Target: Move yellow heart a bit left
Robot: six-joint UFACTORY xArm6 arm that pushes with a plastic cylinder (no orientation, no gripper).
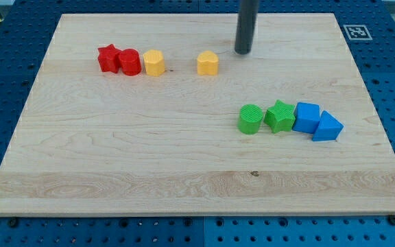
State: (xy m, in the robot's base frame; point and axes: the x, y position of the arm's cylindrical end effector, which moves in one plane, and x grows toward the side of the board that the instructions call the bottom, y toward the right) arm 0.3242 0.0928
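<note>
Camera view shows my tip (243, 52) resting on the wooden board (184, 178) near the view's top, the dark rod rising straight up out of the picture. It carries no claw, so there are no jaws to be wide, narrow or holding anything; it touches no block. Just to the view's left of my tip and slightly lower sits the yellow heart (208, 63), close but apart from it. Farther left is a row of three touching blocks: a yellow block (154, 62), whose exact shape I cannot tell, a red cylinder (130, 62) and a red star (108, 57). Well below and to the right of my tip lies another touching row: a green cylinder (250, 119), a green star (280, 115), a blue cube (307, 117) and a blue triangle (327, 127).
</note>
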